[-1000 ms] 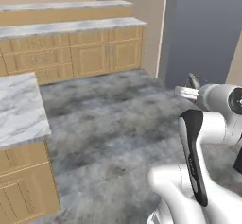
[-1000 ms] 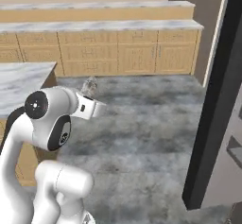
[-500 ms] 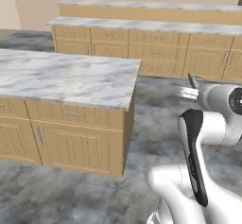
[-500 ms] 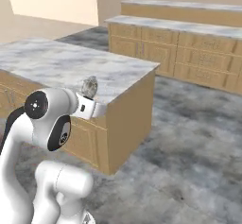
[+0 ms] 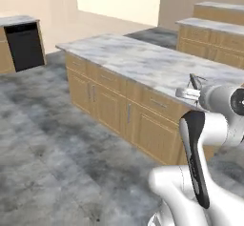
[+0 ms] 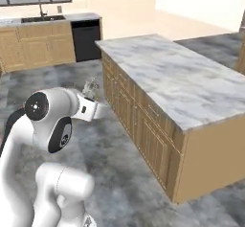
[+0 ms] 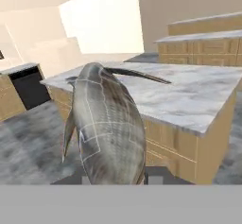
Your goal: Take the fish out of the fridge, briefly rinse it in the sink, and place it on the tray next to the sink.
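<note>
Fish (image 7: 108, 128): grey-brown, scaly texture, plump oval body w/ thin dark fin sticking out at top; held up in air, big in hand view, seen small at gripper tip in right base view (image 6: 91, 86).
Gripper (image 6: 92, 88): clamped on fish, carried mid-air over floor, just beside island's near corner.
Island (image 6: 177, 80): white-grey veined marble top, long rectangle; light wood cabinet fronts w/ small handles along side.
Sink (image 6: 43, 18): black basin in far counter, top-left of right base view, dark faucet behind; well apart from gripper.
Dishwasher (image 6: 86, 40): flat black panel among wood cabinets, right of sink.
Floor (image 5: 57, 158): mottled dark grey stone.
Walls: pale cream, bright.
</note>
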